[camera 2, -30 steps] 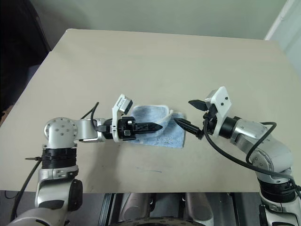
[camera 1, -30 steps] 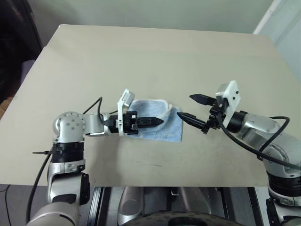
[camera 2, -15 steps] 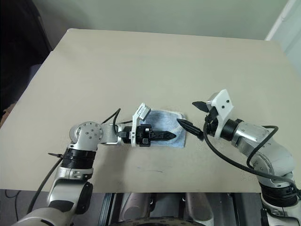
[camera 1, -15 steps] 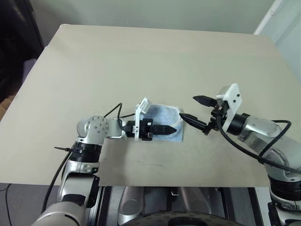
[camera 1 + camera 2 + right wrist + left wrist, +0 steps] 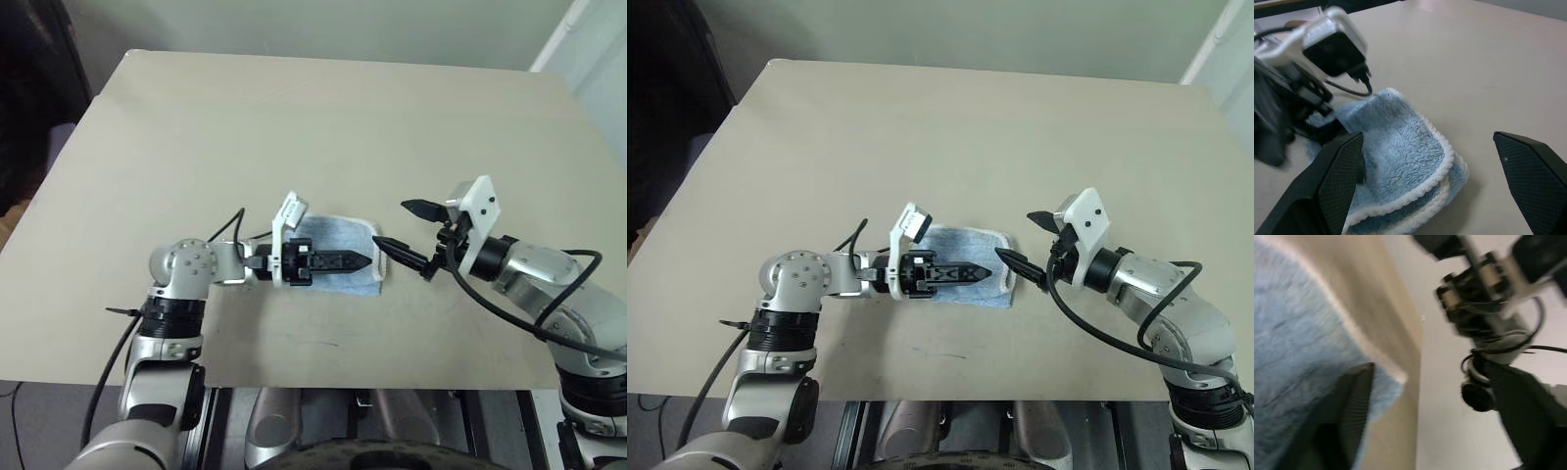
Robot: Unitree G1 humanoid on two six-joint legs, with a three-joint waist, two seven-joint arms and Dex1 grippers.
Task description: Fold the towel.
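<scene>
- Towel [image 5: 338, 252]: lies folded double on the desk [image 5: 323, 127], between both arms.
- Left gripper [image 5: 364, 261]: over the towel; fingers' spread unclear.
- Right gripper [image 5: 400, 227]: fingers wide apart, empty, beside the folded edge.

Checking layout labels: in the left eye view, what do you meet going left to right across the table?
Left tool over the light blue towel → right tool, all on the beige table.
</scene>
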